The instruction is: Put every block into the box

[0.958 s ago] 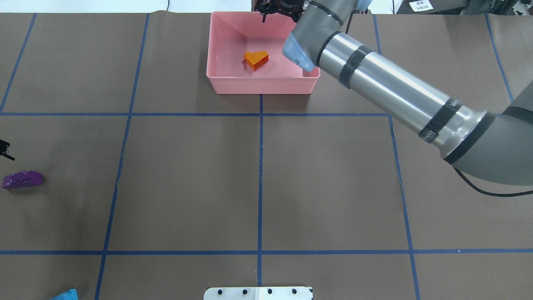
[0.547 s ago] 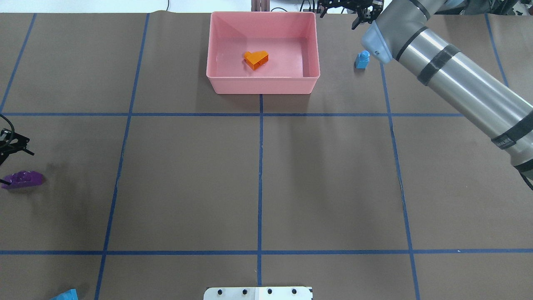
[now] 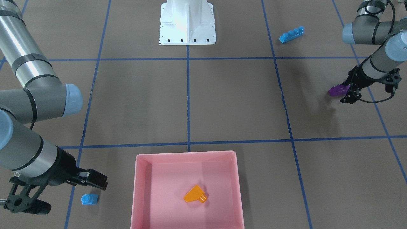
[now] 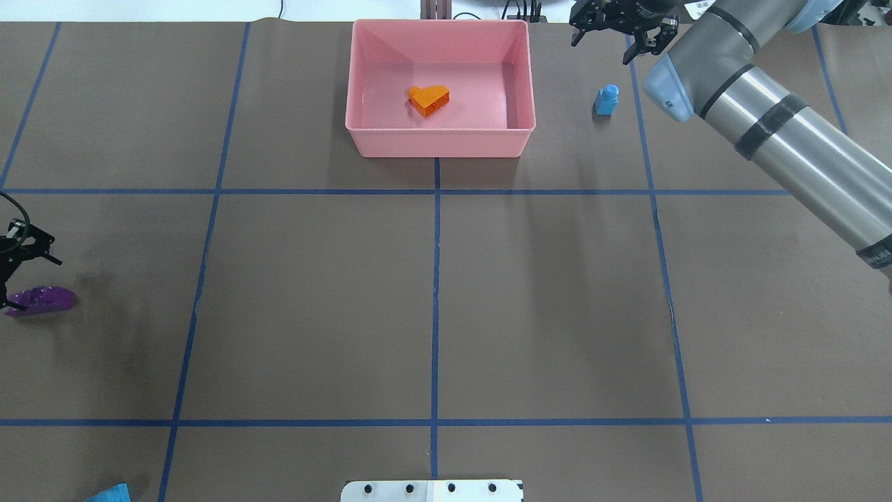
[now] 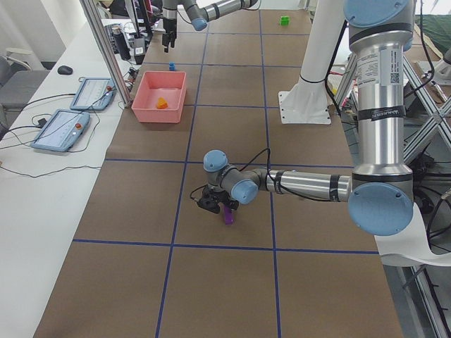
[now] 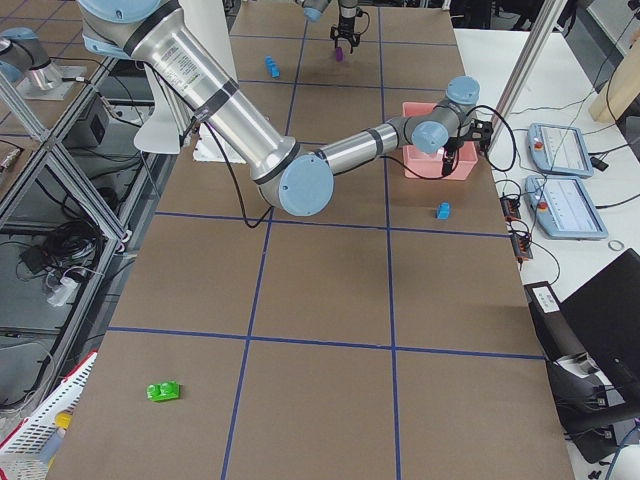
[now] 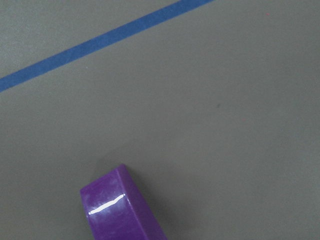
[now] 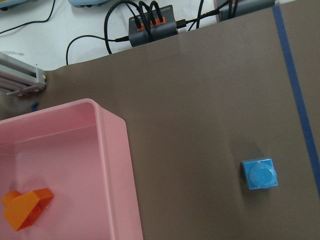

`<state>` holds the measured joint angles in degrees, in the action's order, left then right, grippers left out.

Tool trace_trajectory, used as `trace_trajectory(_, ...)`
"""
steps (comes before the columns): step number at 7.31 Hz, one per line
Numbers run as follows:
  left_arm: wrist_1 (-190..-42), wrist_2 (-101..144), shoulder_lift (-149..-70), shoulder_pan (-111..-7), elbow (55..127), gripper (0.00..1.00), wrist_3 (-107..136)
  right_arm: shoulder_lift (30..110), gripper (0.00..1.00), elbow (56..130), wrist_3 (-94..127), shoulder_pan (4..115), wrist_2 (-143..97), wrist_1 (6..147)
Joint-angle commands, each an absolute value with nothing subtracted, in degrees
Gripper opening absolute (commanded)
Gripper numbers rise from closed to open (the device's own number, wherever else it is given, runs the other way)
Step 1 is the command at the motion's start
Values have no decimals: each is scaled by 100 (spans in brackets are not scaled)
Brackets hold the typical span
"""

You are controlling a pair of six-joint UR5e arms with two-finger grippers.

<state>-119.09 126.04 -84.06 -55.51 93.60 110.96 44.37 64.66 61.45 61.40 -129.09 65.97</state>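
Note:
The pink box [image 4: 439, 145] stands at the far middle and holds the orange sloped block [image 4: 429, 100], which also shows in the right wrist view [image 8: 25, 207]. The tiny blue block [image 4: 607, 100] sits on the table right of the box. My right gripper [image 4: 613, 35] is open and empty, raised just beyond that block. The purple sloped block [image 4: 42, 300] lies at the left edge. My left gripper [image 4: 21, 275] is open, close over its outer end. The long blue block [image 3: 291, 34] and the green block [image 6: 163, 390] lie far from the box.
The white metal base [image 3: 187, 22] stands at the near middle edge. Blue tape lines cross the brown table cover. Tablets and cables [image 8: 150, 25] lie past the table's far edge behind the box.
My right arm swung from over the box to its right side, which uncovered the tiny blue block. My left gripper came in from the left edge toward the purple block.

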Motion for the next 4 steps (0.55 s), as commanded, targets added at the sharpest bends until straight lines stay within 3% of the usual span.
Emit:
trace_trajectory(1, -11900, 12604, -8411, -5485, 9369, 56, 11302, 4614, 100, 6591, 6091, 6144, -12902, 6583)
trace_trajectory(4, -11848, 12876, -8359, -5493, 9571, 78, 11250, 4676, 100, 6680, 6100, 6144, -12894, 6583)
